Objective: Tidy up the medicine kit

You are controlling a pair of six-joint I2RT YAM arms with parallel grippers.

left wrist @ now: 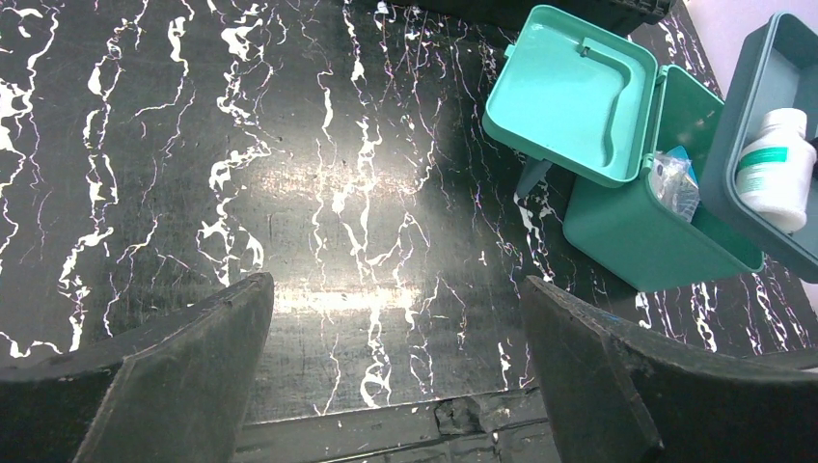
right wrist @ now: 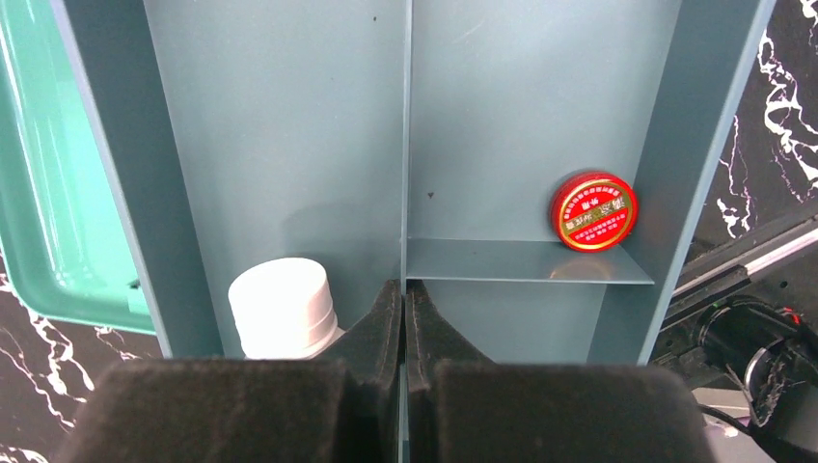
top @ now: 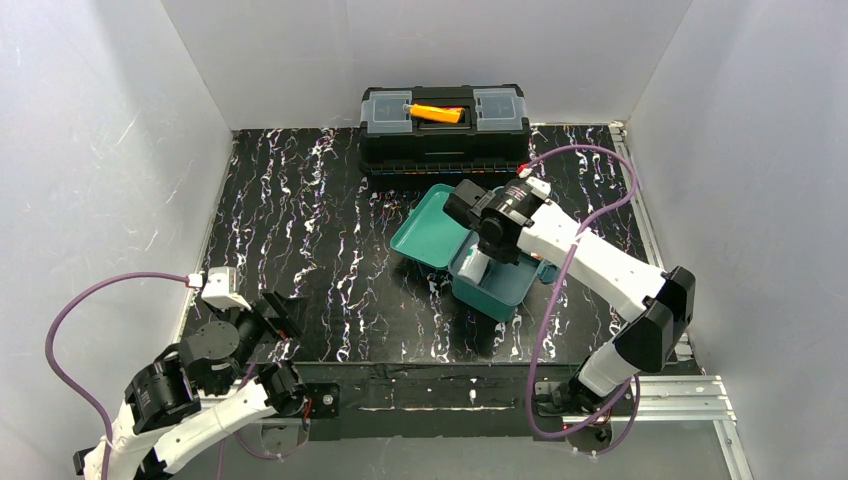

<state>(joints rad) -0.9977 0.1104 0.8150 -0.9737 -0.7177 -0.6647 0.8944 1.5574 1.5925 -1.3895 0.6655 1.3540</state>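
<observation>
The medicine kit (top: pixel 497 292) is a teal box standing right of the table's middle, its lid (top: pixel 430 228) flung open to the left. My right gripper (right wrist: pixel 405 289) is shut on the middle divider (right wrist: pixel 406 145) of the darker teal inner tray (left wrist: pixel 748 116), which is raised at the box's right side. In the tray are a white bottle (right wrist: pixel 282 307) on the left and a round red tin (right wrist: pixel 593 211) on the right. A clear packet (left wrist: pixel 675 178) lies inside the box. My left gripper (left wrist: pixel 395 285) stands open over the bare table near the front edge, far left of the kit.
A black toolbox (top: pixel 445 140) with an orange tube on top stands against the back wall behind the kit. White walls close in the table on three sides. The table's front edge (left wrist: pixel 386 415) runs just under my left fingers.
</observation>
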